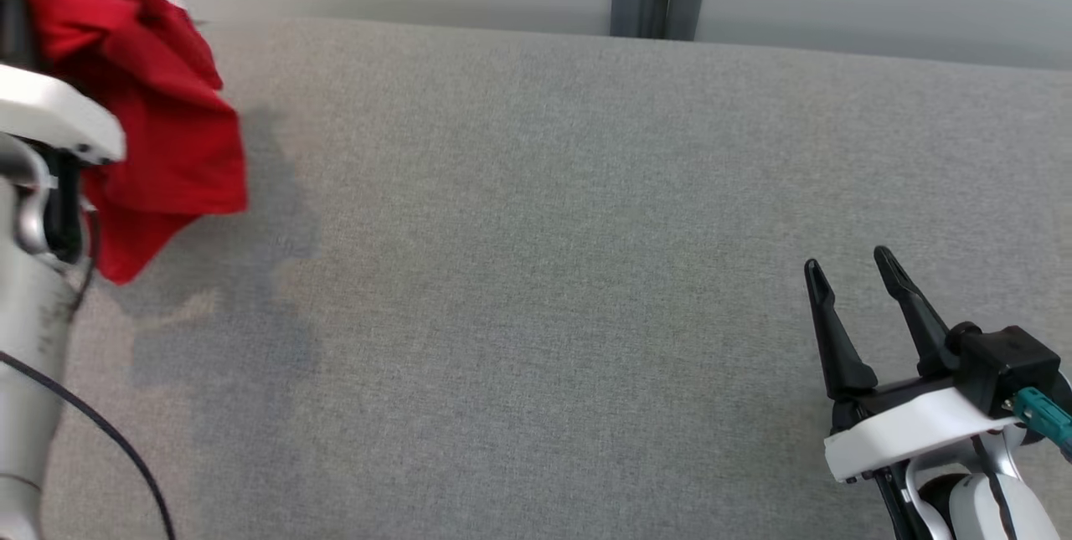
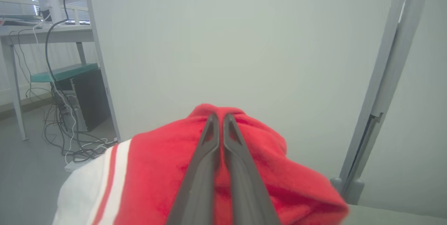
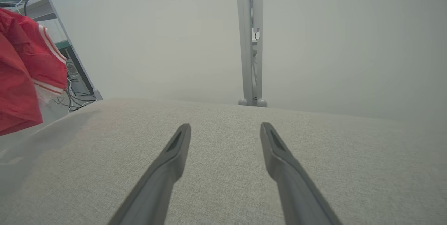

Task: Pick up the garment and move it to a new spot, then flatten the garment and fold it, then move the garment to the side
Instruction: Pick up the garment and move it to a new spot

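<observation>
The left hand (image 2: 219, 116) is clamped on the garment (image 1: 159, 105), its two dark fingers pressed together over a bunched ridge of red cloth, with a white-and-red striped trim showing to one side. The garment hangs in a crumpled bundle at the far left corner of the desk (image 1: 536, 272). The shadow it throws on the grey surface suggests most of it is lifted clear rather than lying there. The right hand (image 1: 847, 260) rests toward the near right corner with its fingers spread apart and nothing between them, well apart from the garment. The step in hand looks like the carry to a new spot, with flattening and folding yet to come. To do it well, the left arm should bring the bundle inward toward the middle of the desk — there is a broad bare stretch there — high enough that the trailing hem does not drag and roll under itself. The grip seems to be on a thick fold, not an edge, so the cloth will likely land in a heap. Lowering it slowly, hanging part first, while drawing the hand sideways should lay it out longer. The right hand would do best open and out of the path, ready to take a free corner once the cloth is down.
</observation>
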Controlling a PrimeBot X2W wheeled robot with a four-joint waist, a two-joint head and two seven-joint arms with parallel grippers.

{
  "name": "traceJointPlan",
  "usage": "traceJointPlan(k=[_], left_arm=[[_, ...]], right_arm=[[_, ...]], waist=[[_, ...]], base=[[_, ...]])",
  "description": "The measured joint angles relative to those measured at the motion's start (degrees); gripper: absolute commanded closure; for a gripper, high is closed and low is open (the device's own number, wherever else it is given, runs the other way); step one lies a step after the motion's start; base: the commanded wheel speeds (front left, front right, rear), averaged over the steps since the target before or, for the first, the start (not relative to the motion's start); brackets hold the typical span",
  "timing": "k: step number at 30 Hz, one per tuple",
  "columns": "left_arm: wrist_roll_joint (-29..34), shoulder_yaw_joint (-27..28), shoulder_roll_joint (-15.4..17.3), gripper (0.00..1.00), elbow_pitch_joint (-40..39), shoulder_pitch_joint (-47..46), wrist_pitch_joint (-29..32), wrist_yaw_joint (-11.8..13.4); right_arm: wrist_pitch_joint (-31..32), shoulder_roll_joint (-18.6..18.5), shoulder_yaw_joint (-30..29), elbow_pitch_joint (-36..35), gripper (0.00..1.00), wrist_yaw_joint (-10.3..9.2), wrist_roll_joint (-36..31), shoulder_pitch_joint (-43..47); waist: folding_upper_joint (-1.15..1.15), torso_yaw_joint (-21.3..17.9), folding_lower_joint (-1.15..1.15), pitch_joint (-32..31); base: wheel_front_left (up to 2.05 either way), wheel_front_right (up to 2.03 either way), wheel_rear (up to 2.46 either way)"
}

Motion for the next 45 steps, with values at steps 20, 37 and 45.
traceJointPlan(k=[20, 37, 45], left_arm=[[9.06, -22.90, -11.96, 1.00, -43.15, 25.13, 10.72, 4.06], [10.60, -36.87, -16.99, 0.00, -33.37, 25.63, 15.67, -4.37], [7.84, -32.16, -15.30, 0.00, -38.72, 25.67, 11.59, -3.04]], right_arm=[[-2.35, -0.02, -0.15, 1.38, 0.00, 0.00, 3.89, 0.37], [-6.61, -0.03, 0.26, 6.61, 0.00, 0.00, 7.94, -0.24], [-7.55, -0.03, -0.65, 7.38, 0.00, 0.00, 7.87, -0.85]], waist=[[0.00, -13.98, 0.00, -0.26], [0.00, -27.15, 0.00, 3.45], [0.00, -25.86, 0.00, 2.76]], base=[[0.00, 0.00, 0.00], [0.00, 0.00, 0.00], [0.00, 0.00, 0.00]])
